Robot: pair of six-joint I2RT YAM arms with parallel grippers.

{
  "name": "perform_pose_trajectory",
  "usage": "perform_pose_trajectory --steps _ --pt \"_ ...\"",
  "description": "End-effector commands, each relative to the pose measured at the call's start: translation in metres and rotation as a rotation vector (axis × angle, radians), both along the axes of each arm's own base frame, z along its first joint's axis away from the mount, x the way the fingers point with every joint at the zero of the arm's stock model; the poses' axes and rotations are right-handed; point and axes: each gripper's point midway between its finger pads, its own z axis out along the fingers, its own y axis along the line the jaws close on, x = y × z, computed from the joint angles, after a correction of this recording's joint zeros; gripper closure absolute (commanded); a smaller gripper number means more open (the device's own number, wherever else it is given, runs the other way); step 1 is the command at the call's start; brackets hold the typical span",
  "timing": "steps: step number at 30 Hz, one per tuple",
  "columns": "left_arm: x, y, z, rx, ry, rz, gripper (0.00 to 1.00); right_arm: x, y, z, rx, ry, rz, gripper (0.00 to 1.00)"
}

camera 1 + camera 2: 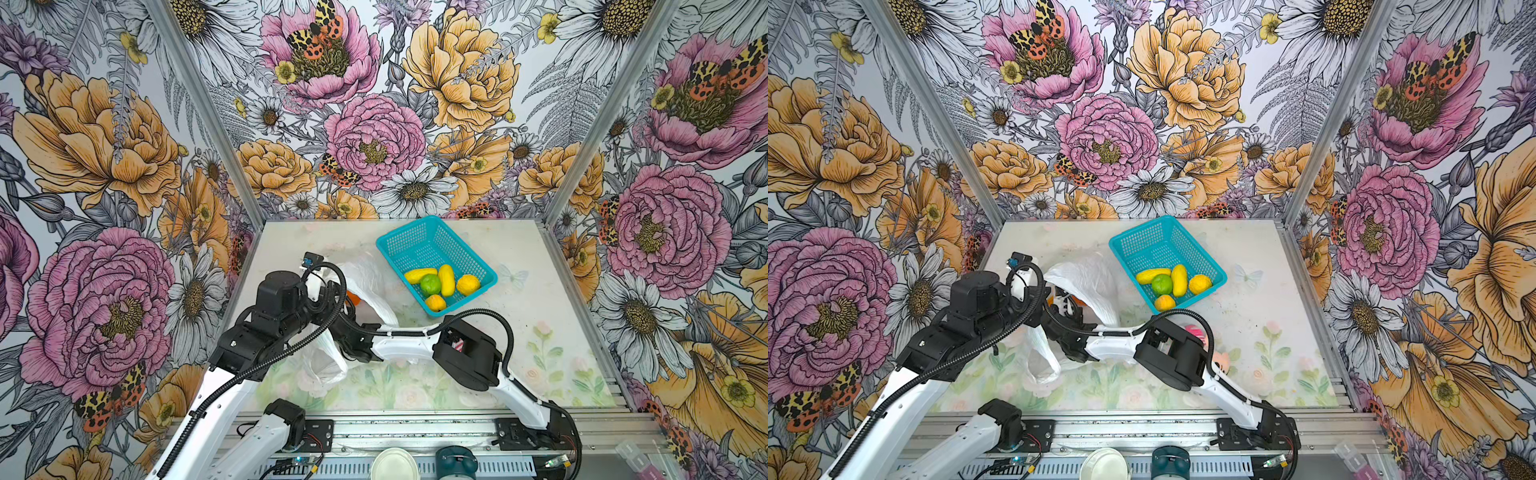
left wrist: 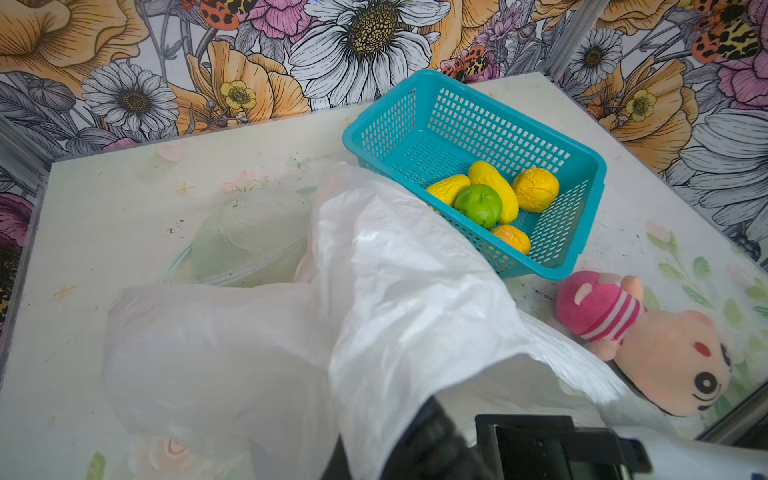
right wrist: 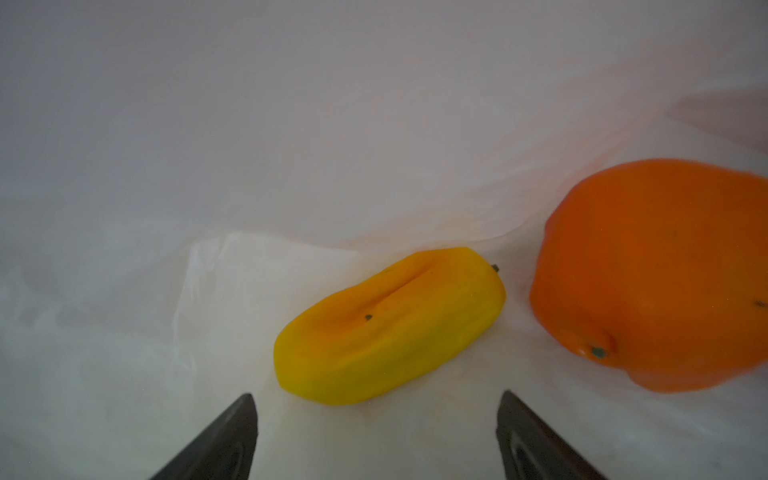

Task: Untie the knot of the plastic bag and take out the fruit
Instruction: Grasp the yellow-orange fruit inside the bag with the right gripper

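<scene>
**Item under task.** The plastic bag [image 1: 368,278] is thin, crinkled, translucent white film. It lies left of centre on the surface [image 1: 540,299], just beside the teal mesh basket [image 1: 409,239]. In both top views its mouth stands open and arched, and a loose lobe of film trails toward the front edge.

**Fruit.** There are five pieces in the near corner of the basket. They are two yellow oblong pieces, a green fruit [image 1: 430,284] between them, and two yellow-orange round pieces. In the right wrist view two more lie inside the bag on its film: a yellow oblong fruit [image 3: 390,324] and a larger orange fruit [image 3: 652,274]. These two are near each other but not touching.

**Grippers.**
- The right gripper [image 3: 377,395] is inside the bag. Its dark fingers are spread wide, the yellow oblong fruit lies just ahead of them, and nothing is between them.
- The left gripper [image 1: 1019,286] is pressed together at the bag's raised edge. Film is drawn up to it and covers its fingertips in the left wrist view.

**Surface.** It is a pale board with a faded pastel flower print and scattered dark specks. A plush doll [image 2: 648,349] in pink stripes lies on its side near the basket, largely hidden behind the right arm in the top views.

**Room.** Three walls [image 1: 374,104] carry a bold floral print of pink and orange blooms, daisies and spotted moths, joined by aluminium corner posts. An aluminium rail [image 1: 415,430] along the front carries both arm bases.
</scene>
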Motion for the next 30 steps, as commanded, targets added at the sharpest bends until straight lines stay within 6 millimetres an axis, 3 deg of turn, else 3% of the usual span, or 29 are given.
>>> perform_pose_trajectory --steps 1,3,4,14,18,22,30 --pt "-0.004 -0.011 0.003 -0.020 -0.012 -0.060 1.00 0.012 0.005 -0.006 0.068 0.074 -0.071 0.07" --pt "-0.004 -0.012 0.003 -0.023 -0.010 -0.067 1.00 0.018 0.007 -0.012 0.067 0.104 -0.092 0.06" --pt "-0.004 -0.013 0.003 -0.026 -0.010 -0.071 1.00 0.021 0.008 -0.016 0.064 0.120 -0.098 0.01" --pt "-0.005 -0.016 0.003 -0.032 -0.008 -0.086 1.00 0.038 0.010 -0.056 0.071 0.230 -0.143 0.03" --pt "-0.005 -0.015 0.003 -0.028 -0.010 -0.081 1.00 0.039 0.008 -0.062 0.070 0.249 -0.141 0.15" --pt "-0.003 -0.013 0.002 -0.020 -0.011 -0.067 1.00 0.039 0.004 -0.058 0.068 0.255 -0.139 0.38" --pt "0.002 0.000 -0.004 0.022 -0.008 0.001 1.00 0.031 -0.015 -0.017 0.056 0.198 -0.108 0.65"
